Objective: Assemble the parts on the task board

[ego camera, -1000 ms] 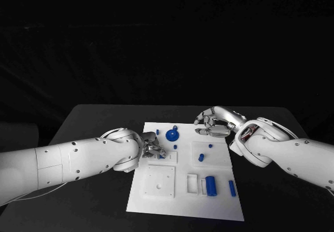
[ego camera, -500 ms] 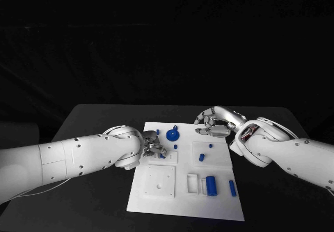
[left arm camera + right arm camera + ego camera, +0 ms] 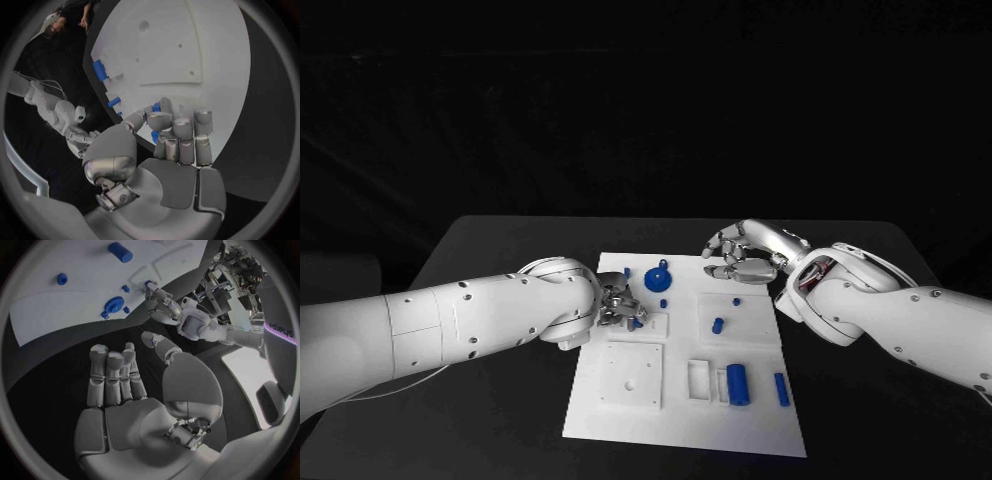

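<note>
Left hand point(image 3: 619, 307) pinches a small blue part point(image 3: 155, 135) over the board's point(image 3: 689, 420) left edge. Right hand point(image 3: 744, 254) hovers empty at the far edge, fingers apart.

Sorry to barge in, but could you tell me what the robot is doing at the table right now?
It is assembling small blue parts on the white task board. The left hand is down at the board's left edge, pinching a small blue part between its fingertips. The right hand hovers over the board's far right corner, holding nothing, fingers loosely curled. Other pieces lie on the board, among them a round blue part and a blue cylinder.
</note>
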Motion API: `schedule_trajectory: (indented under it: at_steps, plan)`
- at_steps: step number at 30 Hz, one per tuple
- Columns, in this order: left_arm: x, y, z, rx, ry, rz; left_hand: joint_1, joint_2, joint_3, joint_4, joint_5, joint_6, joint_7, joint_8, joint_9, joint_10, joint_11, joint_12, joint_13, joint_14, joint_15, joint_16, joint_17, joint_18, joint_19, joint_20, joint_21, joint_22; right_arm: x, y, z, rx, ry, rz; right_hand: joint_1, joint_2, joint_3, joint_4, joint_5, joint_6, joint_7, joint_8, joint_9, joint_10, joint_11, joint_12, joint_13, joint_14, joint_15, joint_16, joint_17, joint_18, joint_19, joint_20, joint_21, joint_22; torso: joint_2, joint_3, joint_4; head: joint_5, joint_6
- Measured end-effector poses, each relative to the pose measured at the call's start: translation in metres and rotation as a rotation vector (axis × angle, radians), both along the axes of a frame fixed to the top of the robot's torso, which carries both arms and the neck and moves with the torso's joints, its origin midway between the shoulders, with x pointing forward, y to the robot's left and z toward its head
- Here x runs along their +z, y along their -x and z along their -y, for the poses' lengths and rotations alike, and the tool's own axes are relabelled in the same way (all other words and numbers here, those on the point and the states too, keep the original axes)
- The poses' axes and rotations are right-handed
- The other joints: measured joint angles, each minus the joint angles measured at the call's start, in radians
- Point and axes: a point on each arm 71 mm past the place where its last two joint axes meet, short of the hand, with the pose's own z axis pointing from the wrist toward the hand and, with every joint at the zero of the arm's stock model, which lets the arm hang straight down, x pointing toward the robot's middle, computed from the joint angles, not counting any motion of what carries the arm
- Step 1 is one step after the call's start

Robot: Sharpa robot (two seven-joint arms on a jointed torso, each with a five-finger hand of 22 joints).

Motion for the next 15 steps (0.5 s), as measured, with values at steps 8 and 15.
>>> schedule_trajectory:
  at_steps: [8,15]
  plan:
    - [-0.0002,0.0001,0.0012,-0.004,-0.005,-0.006,-0.004,-0.006,0.000,0.000,-0.014,0.002,0.002,0.000,-0.001,0.000,0.000,0.001,-0.004,-0.003,-0.003,0.000,0.001,0.000,0.000,0.000,0.000,0.000,-0.0001,-0.0001,-0.0003,0.000,0.000,0.000,0.000,0.000,0.000,0.000,0.000,0.000,0.000,0.000,0.000,0.000,0.000,0.000,0.000,0.000,0.000,0.000,0.000,0.000,0.000,0.000,0.000,0.000,0.000,-0.0007,0.0003,-0.001,0.001]
    - [-0.0011,0.0009,0.0017,-0.008,-0.007,-0.010,-0.007,-0.019,0.012,0.012,-0.055,0.004,0.004,0.000,-0.007,0.000,0.000,0.006,-0.008,-0.003,-0.003,0.000,0.001,0.000,0.000,0.000,0.000,0.000,-0.0002,-0.0004,-0.0001,0.000,0.001,-0.001,0.000,0.000,0.000,0.000,0.000,0.000,0.000,0.000,0.000,0.000,0.000,0.000,0.000,0.000,0.000,0.000,0.000,0.000,0.000,0.000,0.000,0.000,0.000,-0.0007,0.0006,-0.001,0.001]
